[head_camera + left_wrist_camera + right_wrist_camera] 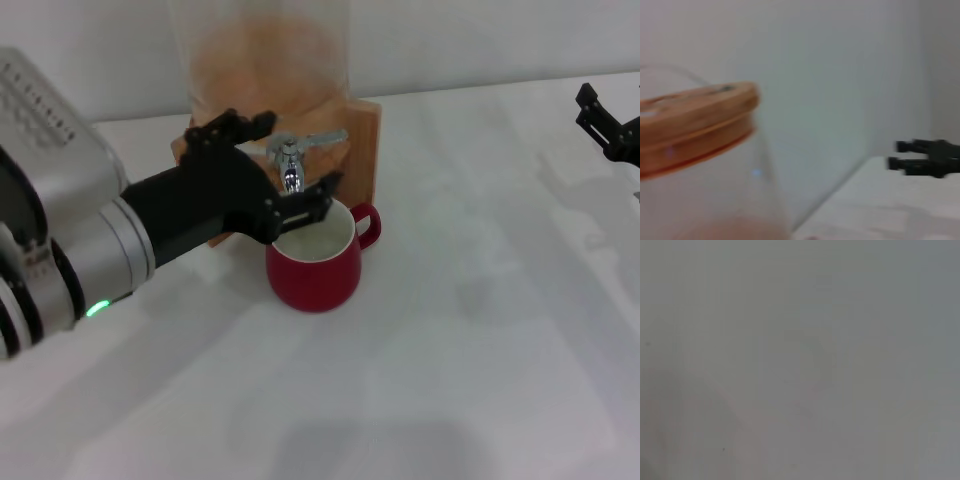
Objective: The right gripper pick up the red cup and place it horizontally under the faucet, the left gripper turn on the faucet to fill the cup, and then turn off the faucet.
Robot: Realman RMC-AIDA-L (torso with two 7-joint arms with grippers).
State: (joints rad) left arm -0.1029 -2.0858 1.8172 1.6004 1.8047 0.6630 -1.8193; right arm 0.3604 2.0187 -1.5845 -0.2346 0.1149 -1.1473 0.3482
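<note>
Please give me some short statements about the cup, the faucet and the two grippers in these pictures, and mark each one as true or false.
1. The red cup stands upright under the faucet. True.
2. The right gripper holds the cup. False: it is far off at the table's right edge, holding nothing.
3. The left gripper is at the faucet. True.
4. The cup's handle points toward the left arm. False: it points away, to the robot's right.
5. The cup lies on its side. False: it stands with its opening up.
</note>
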